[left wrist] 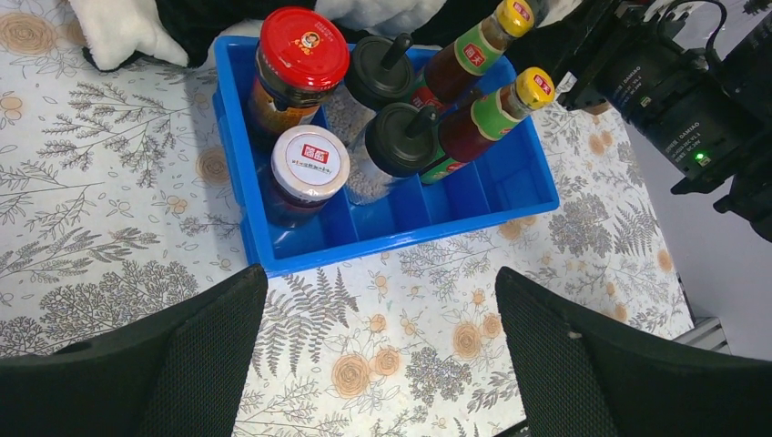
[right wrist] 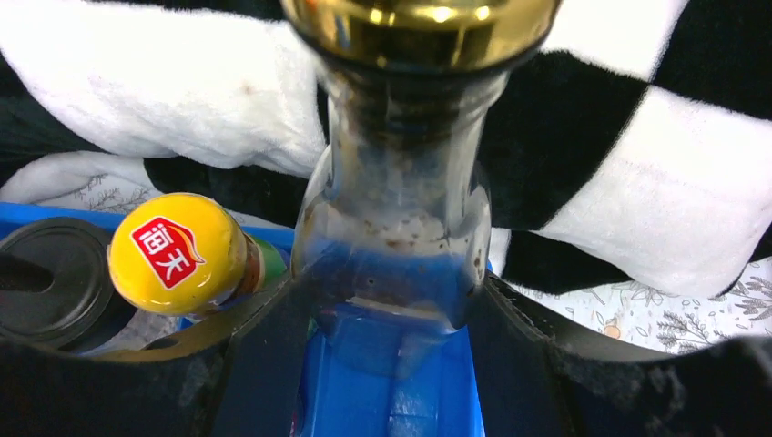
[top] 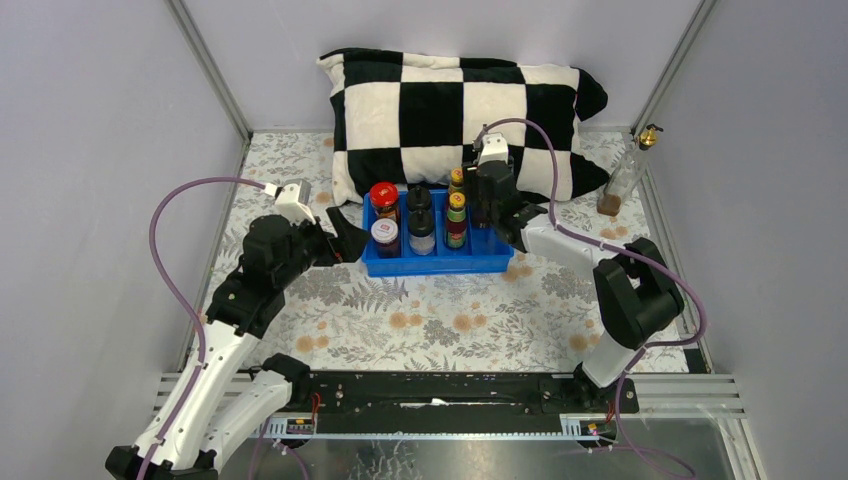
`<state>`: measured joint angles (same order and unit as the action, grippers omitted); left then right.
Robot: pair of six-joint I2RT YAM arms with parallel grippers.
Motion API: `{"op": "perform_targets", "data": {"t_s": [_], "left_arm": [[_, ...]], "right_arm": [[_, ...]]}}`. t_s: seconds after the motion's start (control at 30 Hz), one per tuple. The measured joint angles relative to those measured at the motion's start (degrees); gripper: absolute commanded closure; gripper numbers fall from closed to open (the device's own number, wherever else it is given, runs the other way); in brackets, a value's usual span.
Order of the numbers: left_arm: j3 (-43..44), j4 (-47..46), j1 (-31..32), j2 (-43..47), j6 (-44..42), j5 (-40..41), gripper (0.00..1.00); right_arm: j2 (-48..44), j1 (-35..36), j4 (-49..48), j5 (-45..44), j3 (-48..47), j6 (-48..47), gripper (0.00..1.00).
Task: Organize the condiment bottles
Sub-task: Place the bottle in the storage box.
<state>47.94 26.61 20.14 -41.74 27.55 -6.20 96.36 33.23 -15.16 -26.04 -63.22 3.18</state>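
Note:
The blue tray (top: 436, 263) holds a red-lidded jar (top: 384, 196), a white-lidded jar (top: 385, 234), two black-capped jars (top: 420, 212) and two yellow-capped sauce bottles (top: 456, 205). My right gripper (top: 488, 205) is over the tray's right end, shut on a gold-spouted glass bottle (right wrist: 391, 209) whose base is down in the right compartment. In the right wrist view my right gripper (right wrist: 391, 314) clamps the bottle's upper body. A second gold-spouted bottle (top: 627, 172) stands at the far right corner. My left gripper (top: 345, 240) is open and empty at the tray's left side; in its wrist view (left wrist: 382, 355) it hovers over bare cloth.
A black-and-white checked pillow (top: 460, 105) lies right behind the tray. The table has a floral cloth (top: 440, 310). Walls close in on the left, right and back.

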Motion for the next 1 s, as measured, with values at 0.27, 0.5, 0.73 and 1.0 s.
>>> {"op": "perform_targets", "data": {"t_s": [0.27,0.5,0.73,1.0], "left_arm": [[-0.2,-0.02,-0.02,0.0,0.02,0.11,0.01],[-0.2,0.0,-0.02,-0.02,0.17,0.09,0.01],[-0.2,0.0,0.0,-0.22,0.28,0.07,0.01],[-0.2,0.02,-0.02,-0.2,0.46,0.07,0.01]], "right_arm": [[0.46,0.0,-7.06,-0.15,2.58,-1.03,0.72],[-0.33,0.11,-12.7,-1.55,6.29,-1.01,0.56],[-2.75,0.09,-12.13,-2.03,8.87,-0.57,0.28],[-3.82,0.09,-11.98,-1.77,9.31,-0.13,0.11]]}}
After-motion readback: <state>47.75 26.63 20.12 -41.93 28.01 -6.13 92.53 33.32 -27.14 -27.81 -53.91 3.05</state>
